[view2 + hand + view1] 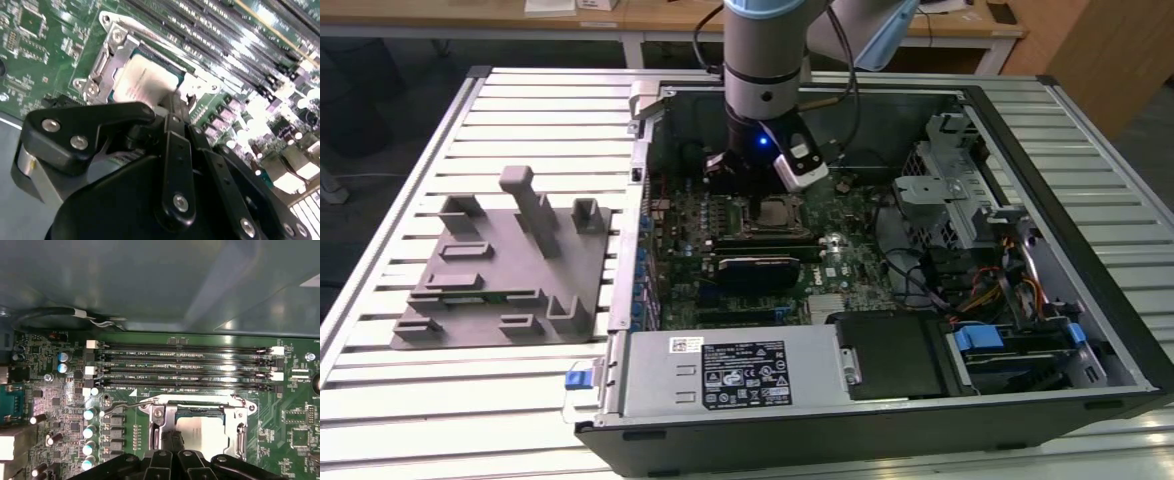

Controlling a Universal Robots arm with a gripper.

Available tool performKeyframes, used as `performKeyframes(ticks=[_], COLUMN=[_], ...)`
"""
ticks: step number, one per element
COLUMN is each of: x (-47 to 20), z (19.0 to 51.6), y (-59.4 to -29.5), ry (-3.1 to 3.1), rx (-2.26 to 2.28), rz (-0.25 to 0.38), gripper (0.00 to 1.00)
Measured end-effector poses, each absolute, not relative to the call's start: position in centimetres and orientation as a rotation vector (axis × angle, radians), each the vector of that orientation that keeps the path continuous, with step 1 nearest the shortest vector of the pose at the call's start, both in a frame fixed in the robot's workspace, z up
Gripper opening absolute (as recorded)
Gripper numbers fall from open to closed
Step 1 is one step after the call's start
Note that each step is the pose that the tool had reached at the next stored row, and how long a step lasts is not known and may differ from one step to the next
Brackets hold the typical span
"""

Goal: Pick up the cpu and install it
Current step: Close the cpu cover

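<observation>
The cpu (779, 209) lies flat inside the metal-framed socket (758, 214) on the green motherboard (854, 260), in the open computer case. In both wrist views its silvery top plate (141, 80) (205, 432) shows between the socket's frame bars. My gripper (750, 190) hangs straight down over the socket, just off the cpu's edge toward the exterior view's left. Its black fingers (174, 107) (172, 440) stand close together at that edge of the cpu, and I see nothing between them.
Memory slots (185, 367) run beside the socket, and a thin wire lever (120, 405) lies at its side. A drive cage (961, 190), cables (987, 290) and the power supply (734, 370) crowd the case. A grey fixture plate (507, 270) with upright posts stands on the slatted table (400, 400).
</observation>
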State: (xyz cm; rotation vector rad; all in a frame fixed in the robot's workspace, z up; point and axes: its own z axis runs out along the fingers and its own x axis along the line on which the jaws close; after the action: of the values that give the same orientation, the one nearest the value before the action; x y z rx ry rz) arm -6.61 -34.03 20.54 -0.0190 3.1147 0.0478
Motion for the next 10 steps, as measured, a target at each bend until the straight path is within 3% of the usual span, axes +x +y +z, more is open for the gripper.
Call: performKeyframes(ticks=[10], x=[-6.6], z=[22.4], y=[-34.0], ry=[3.112], rx=[-0.019], rz=[0.047], gripper=[0.11])
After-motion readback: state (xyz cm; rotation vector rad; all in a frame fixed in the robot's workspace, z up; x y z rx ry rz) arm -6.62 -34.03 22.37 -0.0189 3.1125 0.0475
